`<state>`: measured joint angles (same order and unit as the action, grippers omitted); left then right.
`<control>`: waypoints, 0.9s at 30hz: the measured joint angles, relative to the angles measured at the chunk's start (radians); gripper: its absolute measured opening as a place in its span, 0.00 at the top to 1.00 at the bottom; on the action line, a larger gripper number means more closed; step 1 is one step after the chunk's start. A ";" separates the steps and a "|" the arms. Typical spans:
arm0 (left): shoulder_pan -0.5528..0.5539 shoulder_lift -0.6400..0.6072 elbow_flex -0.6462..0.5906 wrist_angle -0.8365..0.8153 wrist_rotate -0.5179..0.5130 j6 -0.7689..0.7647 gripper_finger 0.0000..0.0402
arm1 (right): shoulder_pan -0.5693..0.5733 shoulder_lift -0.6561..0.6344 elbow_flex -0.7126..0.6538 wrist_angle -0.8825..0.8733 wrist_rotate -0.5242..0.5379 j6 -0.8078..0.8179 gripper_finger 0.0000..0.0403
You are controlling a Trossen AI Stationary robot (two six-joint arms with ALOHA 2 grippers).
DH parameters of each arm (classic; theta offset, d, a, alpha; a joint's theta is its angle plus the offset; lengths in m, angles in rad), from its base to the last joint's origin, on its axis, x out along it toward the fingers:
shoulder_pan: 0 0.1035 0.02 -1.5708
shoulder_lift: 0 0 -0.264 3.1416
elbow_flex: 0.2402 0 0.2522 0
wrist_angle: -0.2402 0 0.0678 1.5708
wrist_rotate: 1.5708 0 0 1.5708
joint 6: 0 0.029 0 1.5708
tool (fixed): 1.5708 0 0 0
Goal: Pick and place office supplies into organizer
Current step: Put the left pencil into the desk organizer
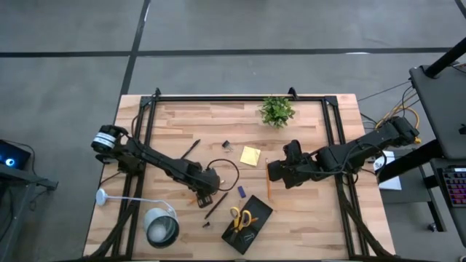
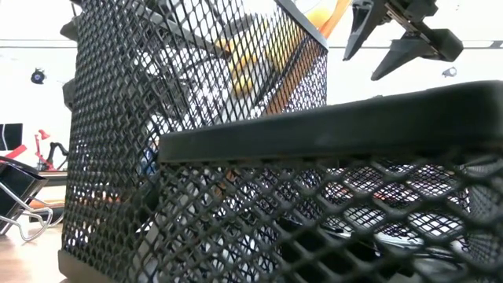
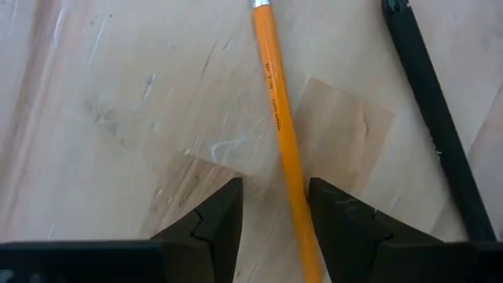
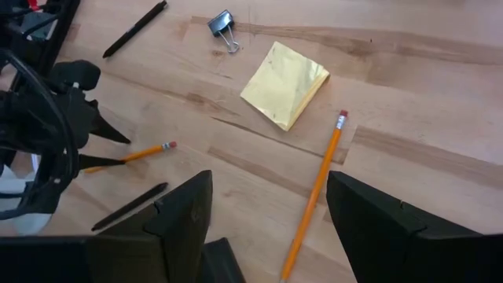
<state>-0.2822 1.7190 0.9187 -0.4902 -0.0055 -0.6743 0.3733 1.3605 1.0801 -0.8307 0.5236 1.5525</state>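
Note:
My left gripper is low over the table, open, pointing down. Its two fingers stand on either side of an orange pencil that lies flat on the wood; whether they touch it does not show. A black pen lies beside that pencil. My right gripper hangs open above the table's middle, over a second orange pencil. The black mesh organizer stands near the front edge, with the yellow-handled scissors in it.
A yellow sticky-note pad, a binder clip and another black pen lie toward the far side. A small blue piece lies by the organizer. The green plant stands at the far edge, the round lamp front left.

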 joint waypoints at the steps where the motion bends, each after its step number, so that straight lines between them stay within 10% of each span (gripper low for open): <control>1: -0.001 0.016 0.005 -0.003 -0.002 -0.001 0.69 | 0.000 0.000 0.000 0.000 0.000 -0.005 0.42; 27: -0.053 0.226 0.139 -0.002 -0.072 0.037 0.80 | 0.000 0.005 -0.004 0.003 -0.008 0.075 0.42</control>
<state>-0.3351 1.9453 1.0581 -0.4926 -0.0778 -0.6376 0.3729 1.3651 1.0764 -0.8272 0.5159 1.6272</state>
